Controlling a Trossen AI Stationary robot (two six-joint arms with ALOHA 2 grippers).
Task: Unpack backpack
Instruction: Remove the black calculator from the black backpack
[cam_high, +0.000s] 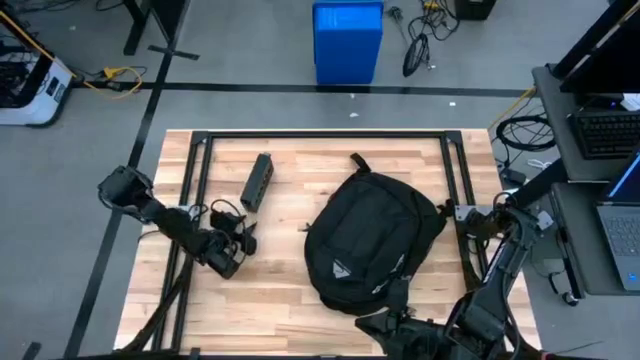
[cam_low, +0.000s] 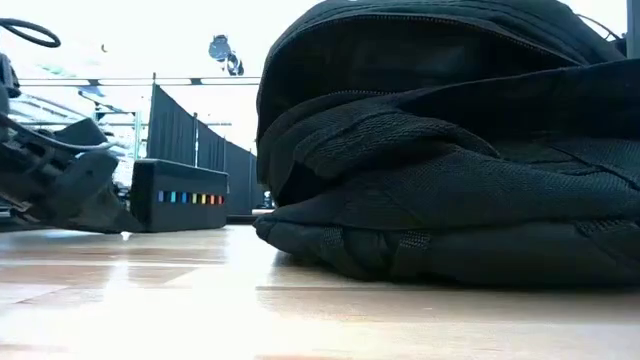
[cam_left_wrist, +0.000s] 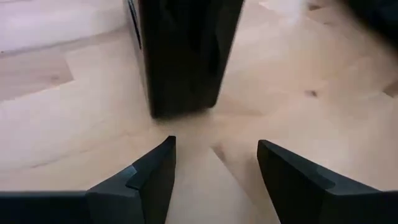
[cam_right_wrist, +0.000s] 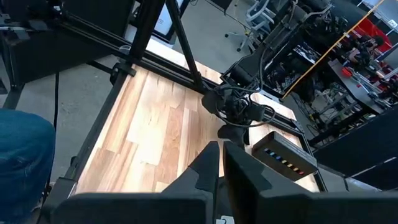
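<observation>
Backpack (cam_low: 450, 150): black woven fabric, rounded oval, soft and slumped; mid-worktop (cam_high: 280, 300), toward the right. White triangular patch facing up. Likely limp, moderately heavy, contents unseen. Best hold judged: top loop (cam_high: 356, 160) or zip pull, not the panel.
Box (cam_high: 257, 181): black, stiff, slim bar; far left of worktop.
Left gripper (cam_left_wrist: 214, 162): low over wood just short of the box, jaws wide, empty.
Right gripper (cam_right_wrist: 221, 163): raised at the near right edge, jaws nearly closed, empty.

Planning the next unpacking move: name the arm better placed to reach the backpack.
Probably right. The right gripper, shut, is raised at the table's near right edge beside the backpack. The left gripper, open, faces the box.
</observation>
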